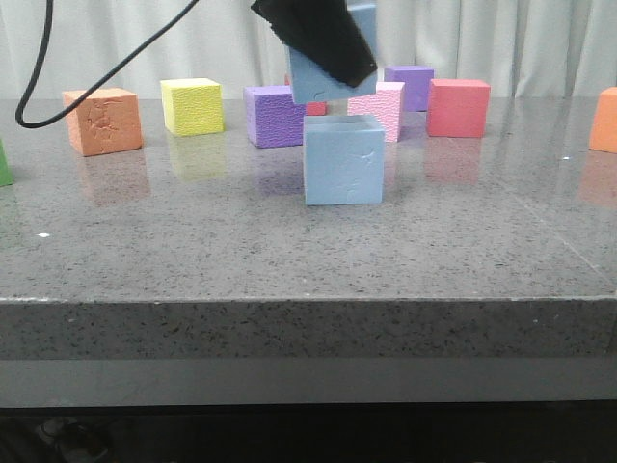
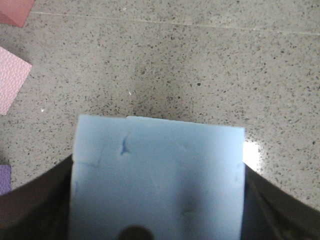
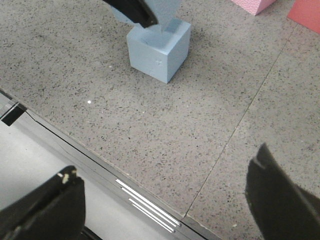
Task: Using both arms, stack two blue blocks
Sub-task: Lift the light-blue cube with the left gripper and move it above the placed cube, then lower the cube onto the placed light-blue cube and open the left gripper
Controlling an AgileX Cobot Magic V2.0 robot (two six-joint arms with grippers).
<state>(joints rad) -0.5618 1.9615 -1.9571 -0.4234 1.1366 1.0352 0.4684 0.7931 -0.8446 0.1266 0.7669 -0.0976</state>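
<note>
One pale blue block (image 1: 343,160) stands on the grey table, a little right of centre. The other blue block (image 1: 313,82) hangs tilted just above and slightly behind it, with my left gripper (image 1: 318,39) shut on it. In the left wrist view this held block (image 2: 157,180) fills the space between the dark fingers (image 2: 35,205). My right gripper (image 3: 165,170) is open and empty over the table's front edge, apart from the standing block (image 3: 159,47). The right gripper does not show in the front view.
Behind the blocks stand an orange cube (image 1: 102,121), a yellow cube (image 1: 192,105), a purple cube (image 1: 275,116), a pink cube (image 1: 378,108), a second purple cube (image 1: 410,85) and a red cube (image 1: 458,107). A black cable (image 1: 39,68) hangs at the left.
</note>
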